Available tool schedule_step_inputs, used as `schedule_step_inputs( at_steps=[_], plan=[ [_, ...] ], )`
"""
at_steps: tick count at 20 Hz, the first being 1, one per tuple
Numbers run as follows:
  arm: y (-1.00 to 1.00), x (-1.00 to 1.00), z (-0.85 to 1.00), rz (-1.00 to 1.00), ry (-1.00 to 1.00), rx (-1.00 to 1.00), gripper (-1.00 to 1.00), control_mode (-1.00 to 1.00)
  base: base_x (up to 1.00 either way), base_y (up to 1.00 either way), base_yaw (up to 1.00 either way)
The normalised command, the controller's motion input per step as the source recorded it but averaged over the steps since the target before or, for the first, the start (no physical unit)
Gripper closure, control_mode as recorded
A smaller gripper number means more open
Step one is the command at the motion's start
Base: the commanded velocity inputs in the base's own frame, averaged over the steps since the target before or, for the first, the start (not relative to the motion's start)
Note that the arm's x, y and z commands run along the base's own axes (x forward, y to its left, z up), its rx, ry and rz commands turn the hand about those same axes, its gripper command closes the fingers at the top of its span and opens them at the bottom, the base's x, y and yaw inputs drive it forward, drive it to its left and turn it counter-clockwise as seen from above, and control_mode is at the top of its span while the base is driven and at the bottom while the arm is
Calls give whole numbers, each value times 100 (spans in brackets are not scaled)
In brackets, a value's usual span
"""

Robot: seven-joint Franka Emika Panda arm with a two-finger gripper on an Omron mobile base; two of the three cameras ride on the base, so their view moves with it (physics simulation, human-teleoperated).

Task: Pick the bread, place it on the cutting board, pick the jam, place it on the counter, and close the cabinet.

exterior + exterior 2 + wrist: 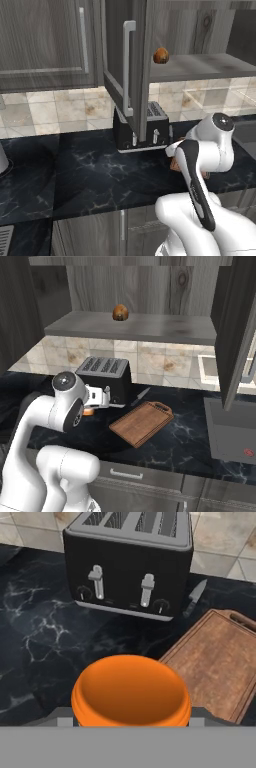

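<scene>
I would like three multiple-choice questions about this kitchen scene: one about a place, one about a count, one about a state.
1. Where is the small round golden-brown bread?
A. on the wooden board
B. on top of the toaster
C. on the shelf of the wall cabinet

2. How many silver levers are on the front of the black toaster?
A. two
B. one
C. five

3. What is the state of the dark grey wood-grain cabinet door?
A. shut
B. open
C. taken off

Answers:
1. C: the bread sits on the grey shelf.
2. A: the toaster shows two levers side by side.
3. B: the cabinet door stands swung out, and the shelf is exposed.
</scene>
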Motion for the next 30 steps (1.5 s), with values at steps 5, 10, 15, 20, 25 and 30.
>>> schedule_step_inputs(
  at_steps=[5,10,15,20,25,30],
  plan=[
    [8,9,-35,0,-14,-2,100,-100,0,0,0],
    [6,14,-35,0,-15,0,100,-100,0,0,0],
    [2,15,-37,0,-14,0,100,-100,0,0,0],
    [3,18,-41,0,-11,0,100,-100,0,0,0],
    [0,16,-43,0,-11,0,100,-100,0,0,0],
    [0,6,-47,0,-9,0,100,-100,0,0,0]
  ],
)
